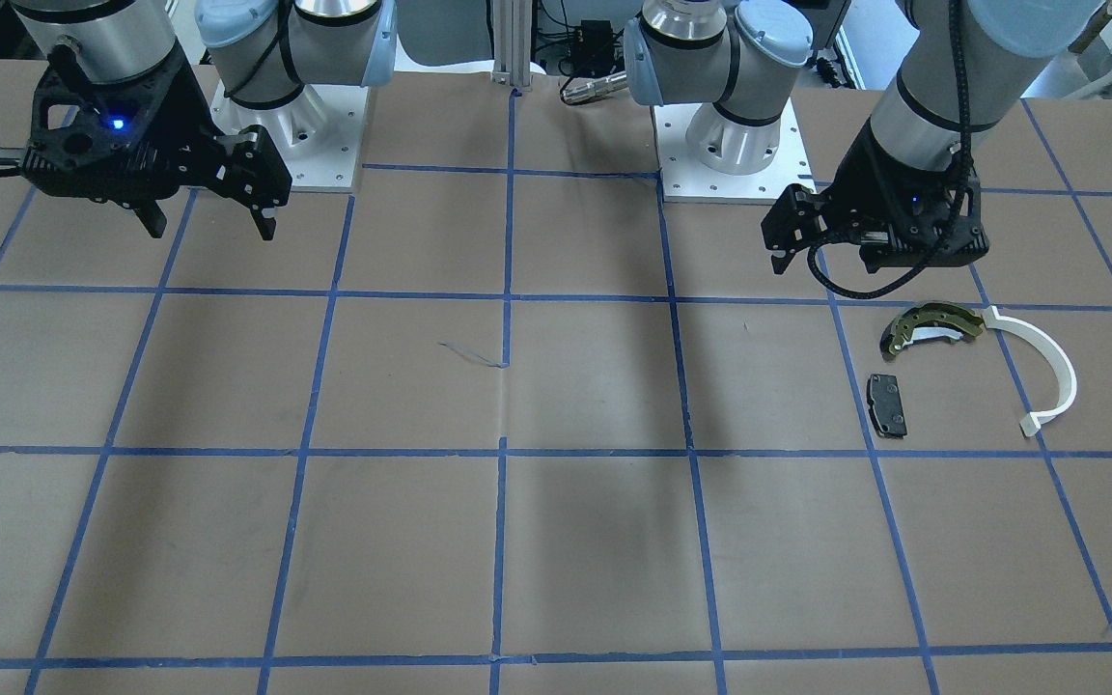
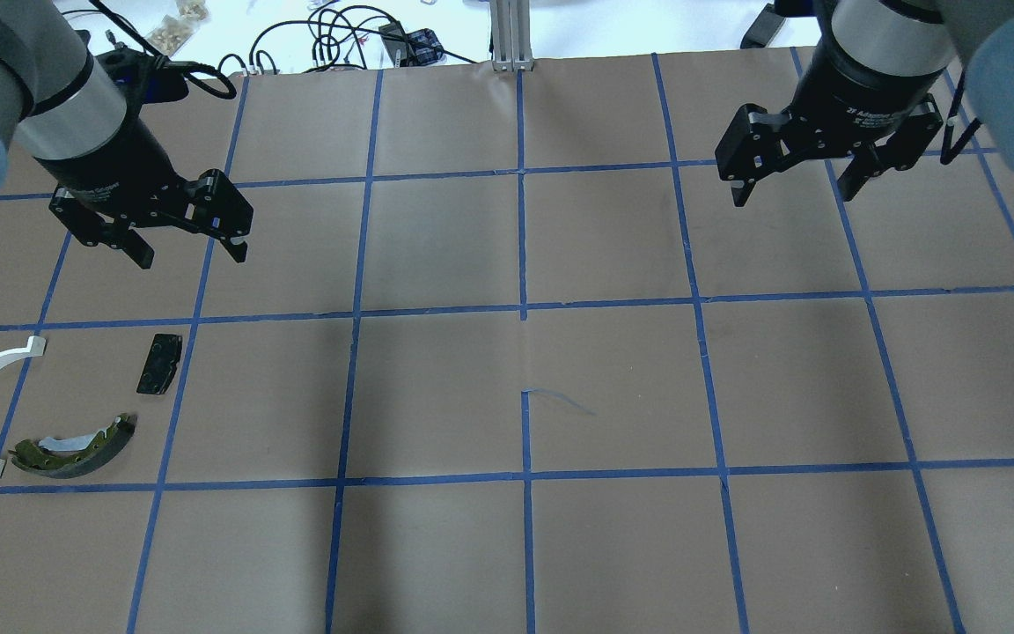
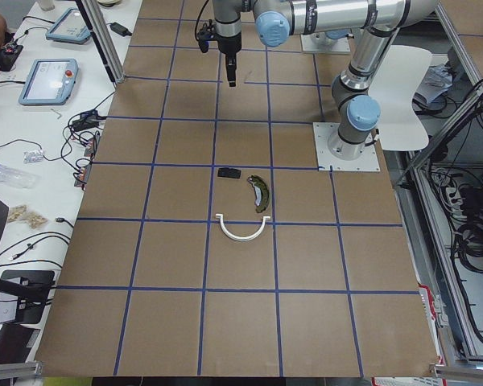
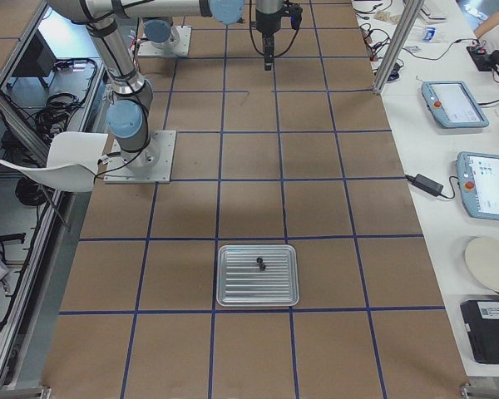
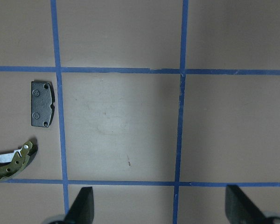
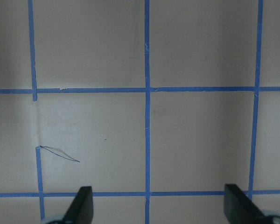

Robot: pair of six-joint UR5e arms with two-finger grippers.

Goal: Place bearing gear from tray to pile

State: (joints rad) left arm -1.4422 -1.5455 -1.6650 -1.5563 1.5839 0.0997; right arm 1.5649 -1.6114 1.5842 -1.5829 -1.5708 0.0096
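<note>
Hovering wide and empty, left hand (image 2: 193,255) and right hand (image 2: 794,195); bearing gear (image 4: 260,264) lies in tray (image 4: 241,287), not yet carried to pile (image 2: 159,363), whole transfer left.

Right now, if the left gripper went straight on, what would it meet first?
Probably the bare table: the left gripper, open, points down at a grid square. The black pad and brake shoe lie off to one side.
</note>
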